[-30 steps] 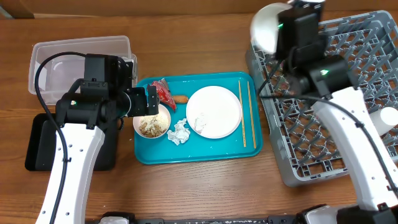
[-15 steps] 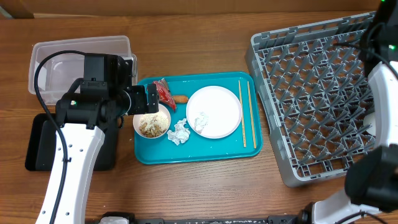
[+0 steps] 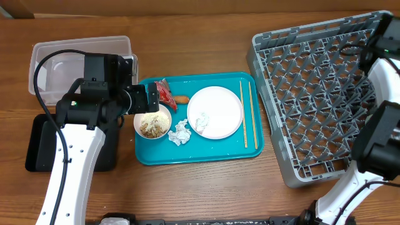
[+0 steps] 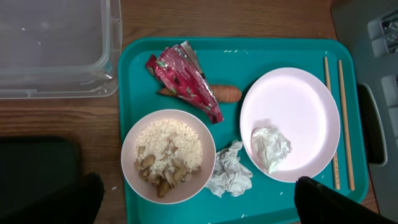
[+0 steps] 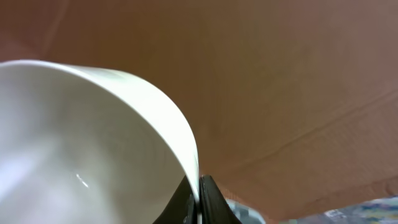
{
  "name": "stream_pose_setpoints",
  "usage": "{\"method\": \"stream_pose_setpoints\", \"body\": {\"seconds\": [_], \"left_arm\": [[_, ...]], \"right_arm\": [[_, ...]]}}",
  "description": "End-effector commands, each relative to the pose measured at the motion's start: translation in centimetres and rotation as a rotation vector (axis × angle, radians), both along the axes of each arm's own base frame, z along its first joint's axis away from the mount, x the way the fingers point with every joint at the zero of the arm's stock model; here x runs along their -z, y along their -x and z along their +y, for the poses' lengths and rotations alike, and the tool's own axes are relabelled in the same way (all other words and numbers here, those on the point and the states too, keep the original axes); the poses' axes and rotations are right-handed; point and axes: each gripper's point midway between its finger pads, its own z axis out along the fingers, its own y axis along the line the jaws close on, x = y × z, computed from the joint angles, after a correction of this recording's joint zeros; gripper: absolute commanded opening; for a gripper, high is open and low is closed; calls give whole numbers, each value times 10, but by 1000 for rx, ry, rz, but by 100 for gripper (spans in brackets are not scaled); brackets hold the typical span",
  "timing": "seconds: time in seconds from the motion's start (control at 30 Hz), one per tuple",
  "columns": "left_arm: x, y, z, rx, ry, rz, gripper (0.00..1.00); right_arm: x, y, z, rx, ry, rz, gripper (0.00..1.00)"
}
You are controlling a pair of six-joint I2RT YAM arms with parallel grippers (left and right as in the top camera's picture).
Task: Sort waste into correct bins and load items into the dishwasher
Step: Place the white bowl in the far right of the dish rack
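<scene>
**Overhead.** We list a wooden tabletop [image 3: 200,187] carrying, left to right, a clear tub [image 3: 81,56] with a black tray [image 3: 37,147] in front of it, a teal tray [image 3: 200,153] and a grey rack [image 3: 319,94]. Bare wood runs along the far and near edges. The left pincer [image 3: 150,100] hangs wide open above the bowl of food scraps [image 3: 152,124].

**Left wrist.** On the teal tray a red wrapper [image 4: 183,78] lies across the carrot [image 4: 225,93]. The plate [image 4: 292,106] bears a tissue [image 4: 270,146], and a second tissue [image 4: 230,174] sits between bowl and plate. The chopsticks [image 4: 341,124] lie by the right rim.

**Right wrist.** The right pincer [image 5: 199,196] is clamped on the rim of a white bowl [image 5: 93,137].

**Change.** A second ago the right arm and bowl stood over the rack's far left corner. Now the arm is at the right edge. The left arm and tray contents are unchanged.
</scene>
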Motion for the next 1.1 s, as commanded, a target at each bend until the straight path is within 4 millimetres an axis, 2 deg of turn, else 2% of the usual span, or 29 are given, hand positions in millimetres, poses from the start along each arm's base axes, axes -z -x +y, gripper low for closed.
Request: {"method": "stream_pose_setpoints", "body": {"seconds": [0.0, 0.2, 0.3, 0.33, 0.5, 0.57, 0.63, 0.73, 0.87, 1.0, 1.07], "left_arm": [[-2, -3, 0, -3, -8, -8, 100], [-2, -3, 0, -3, -10, -7, 100], [-2, -3, 0, -3, -10, -4, 100], [-1, -3, 0, -3, -10, -4, 100], [-1, -2, 0, -3, -10, -1, 100], [-1, -1, 0, -3, -11, 2, 100], [-1, -1, 0, -3, -11, 2, 100], [-1, -2, 0, -3, -11, 0, 100], [0, -1, 0, -3, -11, 4, 100], [0, -1, 0, -3, -11, 5, 100], [0, -1, 0, -3, -11, 5, 100]], "right_arm": [[21, -8, 15, -22, -39, 3, 4], [48, -21, 48, -99, -164, -13, 4], [56, -28, 66, -147, -205, 18, 5], [56, -30, 70, -157, -208, 24, 8], [60, -33, 92, -197, -222, 78, 60], [61, -35, 98, -208, -224, 87, 72], [53, -37, 106, -230, -228, 74, 77], [39, -42, 120, -301, -303, 23, 78], [8, -49, 147, -443, -452, -100, 78], [-30, -47, 181, -604, -599, -212, 93], [-42, -43, 211, -717, -729, -248, 93]]}}
